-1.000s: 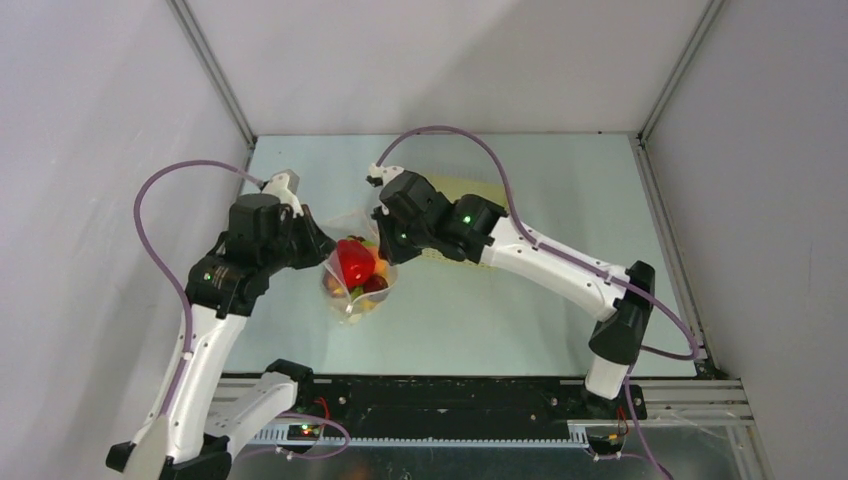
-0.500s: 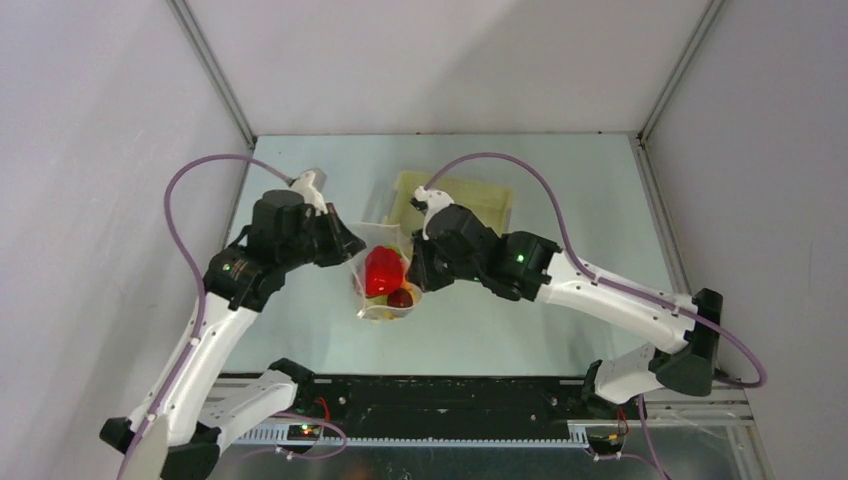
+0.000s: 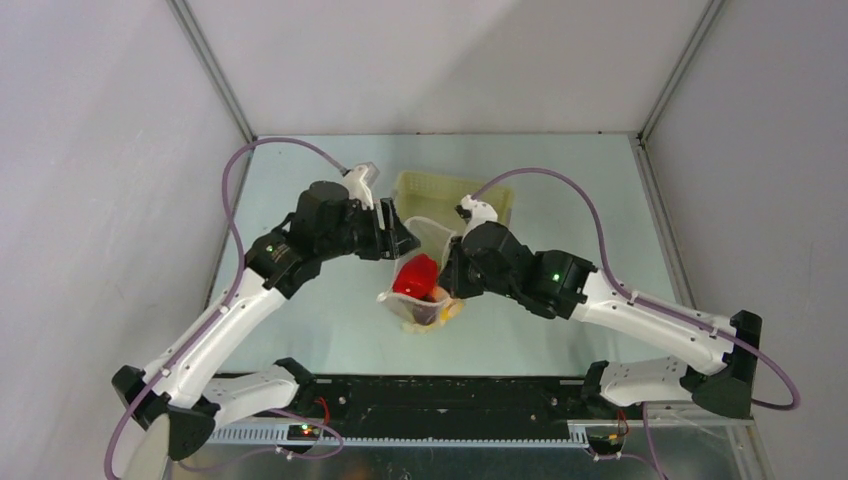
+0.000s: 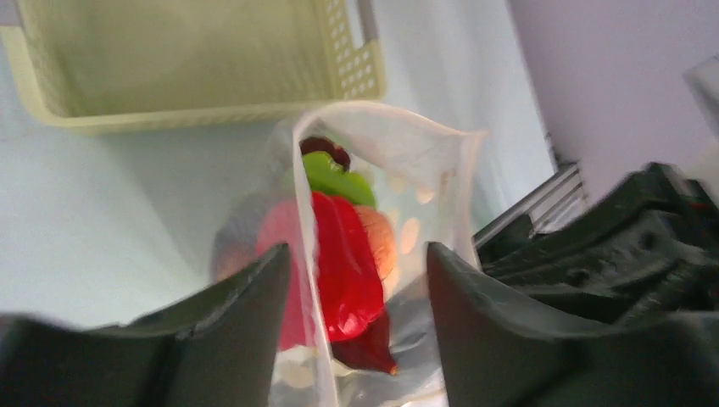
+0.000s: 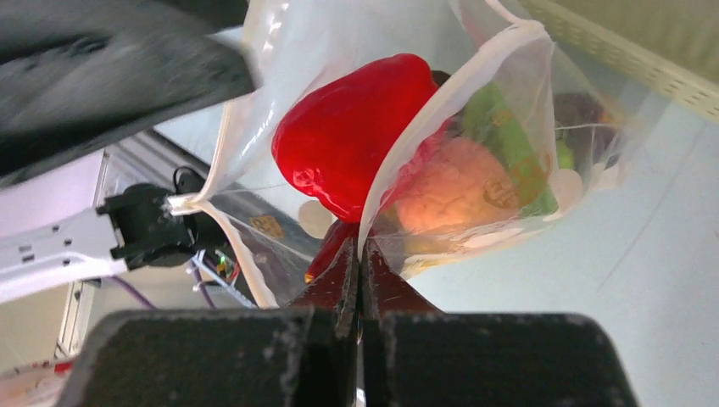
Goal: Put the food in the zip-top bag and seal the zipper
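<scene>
The clear zip-top bag [image 3: 420, 300] hangs just above the table between the two arms, mouth gaping. Inside lies the food: a red pepper [image 5: 356, 127], an orange piece [image 5: 449, 191], a green piece [image 5: 509, 144] and a dark purple piece [image 5: 585, 119]. My right gripper [image 5: 362, 254] is shut on the bag's white mouth edge with the zipper [image 5: 424, 127]. My left gripper [image 4: 356, 288] stands open at the bag's other side. One rim of the bag [image 4: 309, 254] runs between its fingers [image 4: 254, 322] without being pinched. From above, the left gripper [image 3: 400, 240] sits up-left of the red pepper [image 3: 415, 275].
The pale yellow latticed basket [image 3: 440, 185] stands on the table just behind the bag, and its wall [image 4: 212, 110] shows in the left wrist view. Grey walls close in the table on the left, right and back.
Both arms have carried the bag to the right and nearer the front. The left gripper, shut on the bag's rim before, now stands open and has let go.
</scene>
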